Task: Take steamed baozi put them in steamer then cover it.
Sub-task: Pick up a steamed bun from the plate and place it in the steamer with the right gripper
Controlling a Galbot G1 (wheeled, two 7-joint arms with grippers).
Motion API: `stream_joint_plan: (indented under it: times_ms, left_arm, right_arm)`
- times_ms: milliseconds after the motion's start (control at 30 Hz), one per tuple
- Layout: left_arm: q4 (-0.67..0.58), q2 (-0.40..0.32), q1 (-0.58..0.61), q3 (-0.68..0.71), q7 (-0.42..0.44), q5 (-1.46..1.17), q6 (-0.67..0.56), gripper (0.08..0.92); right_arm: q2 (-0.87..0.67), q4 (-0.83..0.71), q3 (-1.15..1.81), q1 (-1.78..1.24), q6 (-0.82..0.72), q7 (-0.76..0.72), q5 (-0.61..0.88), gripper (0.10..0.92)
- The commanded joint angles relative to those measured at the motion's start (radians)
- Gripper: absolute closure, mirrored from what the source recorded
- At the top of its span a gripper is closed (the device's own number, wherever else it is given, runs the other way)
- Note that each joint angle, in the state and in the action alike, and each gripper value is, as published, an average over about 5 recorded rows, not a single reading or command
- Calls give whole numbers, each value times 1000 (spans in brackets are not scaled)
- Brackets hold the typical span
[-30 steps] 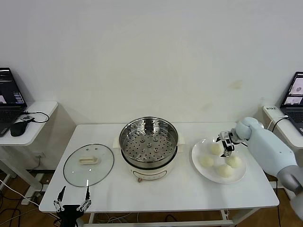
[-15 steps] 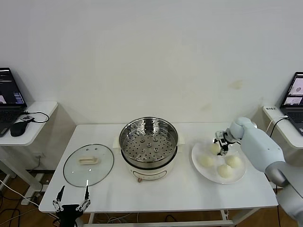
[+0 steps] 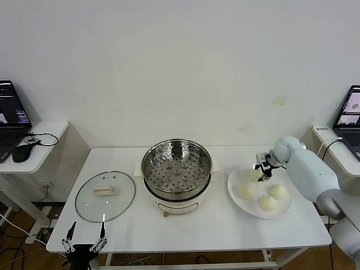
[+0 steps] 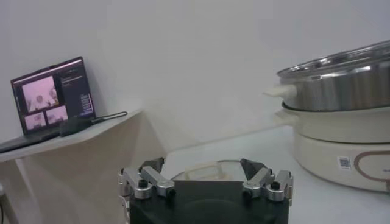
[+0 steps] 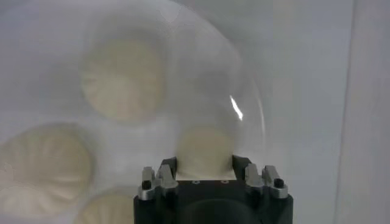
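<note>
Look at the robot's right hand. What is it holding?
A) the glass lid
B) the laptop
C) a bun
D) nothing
C: the right hand is closed around one bun just above the far side of the plate, as the right wrist view shows the bun sitting between its fingers, while three more buns lie on the plate.

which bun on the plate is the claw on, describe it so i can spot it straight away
Start at the steamer in the middle of the table, then look to the white plate on its right-arm side. Of the four baozi there, it is the far one nearest the wall. Only it sits between the right claw's fingers; the other three lie free.
</note>
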Motion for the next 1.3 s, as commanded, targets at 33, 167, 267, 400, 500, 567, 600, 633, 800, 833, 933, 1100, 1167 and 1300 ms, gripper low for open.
stream_joint_plan:
  times_ms: [33,167,267,400,500,567,600,633,800,833,933,1100,1167,1300]
  left_arm:
    - [1,1,-2,5,1,-19,0,177]
    - [2,6,-11,26,6,-69,-4,177]
    - [0,9,-19,37,6,-110,-7,177]
    - [-1,11,-28,41,4,-145,-16,177]
    - [2,11,-32,40,1,-152,-26,177]
    - [4,11,-32,39,0,-155,-32,177]
    - [4,12,-33,38,0,-156,-35,177]
    - [5,12,-33,37,0,-156,-37,177]
    - [14,13,-34,30,-1,-156,-49,177]
    - [16,13,-34,28,-1,-156,-51,177]
    - [19,11,-35,20,-1,-157,-58,177]
    - [15,10,-38,9,0,-157,-60,177]
    - [12,10,-40,7,0,-157,-59,177]
    - [11,8,-49,7,2,-157,-57,177]
  right_arm:
    - [-99,181,-94,54,-47,-20,154,433]
    - [-158,282,-181,166,-73,-28,243,431]
    - [-184,352,-259,261,-90,-27,322,431]
    - [-189,426,-353,378,-106,-17,437,431]
    - [-164,456,-424,466,-106,2,520,431]
    - [-135,464,-476,522,-101,19,568,431]
    - [-118,465,-502,545,-96,28,590,431]
    - [-99,464,-526,564,-90,37,608,431]
    - [24,437,-602,609,-42,72,641,428]
    - [56,429,-611,610,-28,79,638,428]
    - [151,408,-638,598,15,105,614,429]
    - [254,384,-679,541,84,140,522,431]
    - [284,358,-700,519,123,152,463,431]
    - [329,295,-728,484,208,176,333,431]
